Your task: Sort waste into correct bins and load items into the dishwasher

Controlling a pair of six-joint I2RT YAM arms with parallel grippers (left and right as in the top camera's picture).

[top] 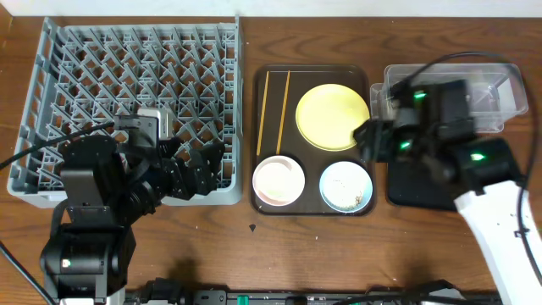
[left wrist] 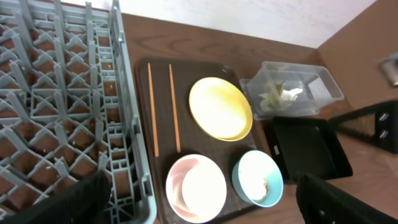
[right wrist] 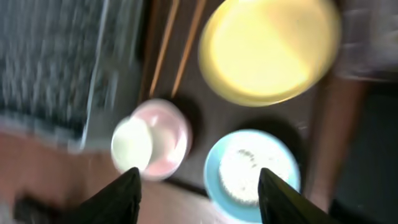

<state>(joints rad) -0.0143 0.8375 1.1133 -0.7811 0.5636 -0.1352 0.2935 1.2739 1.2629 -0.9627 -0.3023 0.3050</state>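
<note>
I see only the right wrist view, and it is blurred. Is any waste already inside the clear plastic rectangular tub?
Observer: Yes, a green-yellow snack wrapper and a crumpled white paper napkin lie inside the clear plastic rectangular tub.
Operator: Are dishes in the large grey plastic dish rack?
Observer: No dish shows in the visible part of the large grey plastic dish rack.
Operator: How is the left gripper?
Observer: The left gripper is open and holds nothing, above the rack's near right corner.

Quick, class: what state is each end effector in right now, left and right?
Left end effector: open, holding nothing.
Right end effector: partly open and closing, holding nothing.
</note>
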